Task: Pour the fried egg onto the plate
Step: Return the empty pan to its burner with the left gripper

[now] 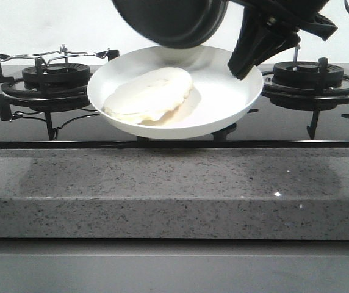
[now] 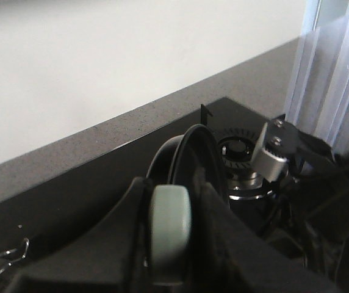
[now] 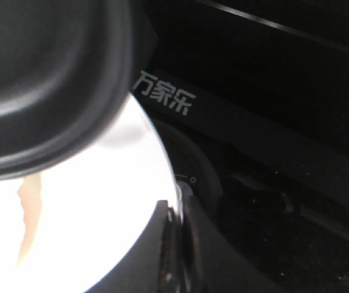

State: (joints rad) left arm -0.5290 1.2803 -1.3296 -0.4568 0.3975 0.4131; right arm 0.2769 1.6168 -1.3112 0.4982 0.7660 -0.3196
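Your left tool is closed on the pale handle of the black frying pan, holding it tipped steeply on edge above the plate, so that anything inside slides off the low lip. In the front view the pan hangs over the plate's far rim, its underside toward the camera.

Your right tool pinches the plate's rim from the right, jaws shut on it, keeping the plate lifted clear of the glass hob and tilted slightly, right under the pan's lip.

The fried egg already lies in the plate, left of its centre, folded partly over itself; no yolk spot shows. The pour looks finished. A burner grate stands behind on the left, another on the right, with the speckled worktop in front.
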